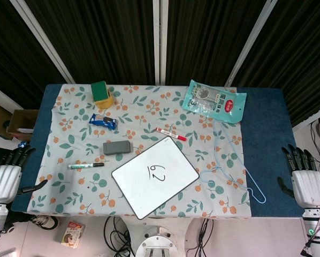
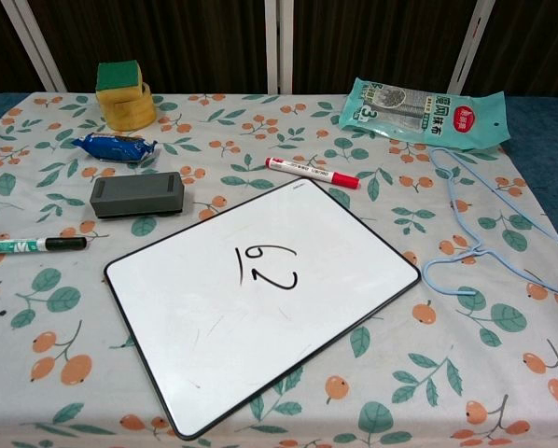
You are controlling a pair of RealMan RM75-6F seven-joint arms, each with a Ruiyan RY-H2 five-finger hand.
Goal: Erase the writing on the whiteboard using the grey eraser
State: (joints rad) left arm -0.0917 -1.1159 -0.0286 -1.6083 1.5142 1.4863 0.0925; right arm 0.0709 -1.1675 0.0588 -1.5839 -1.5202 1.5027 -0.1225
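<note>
Eraser: grey eraser (image 1: 116, 147) left of whiteboard (image 1: 155, 176), long axis across table.
Nearer: left hand (image 1: 5, 179), empty, fingers apart.
Right hand (image 1: 305, 179): likewise empty.

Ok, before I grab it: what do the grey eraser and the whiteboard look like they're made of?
Grey eraser: looks like a matte, dark grey plastic block with rounded edges and no shine; its wiping face is hidden underneath, so I cannot tell whether it is felt.
Whiteboard: smooth, glossy white face, probably coated board or plastic, with a thin dark rim; faint smudges suggest a wipeable surface.
</note>
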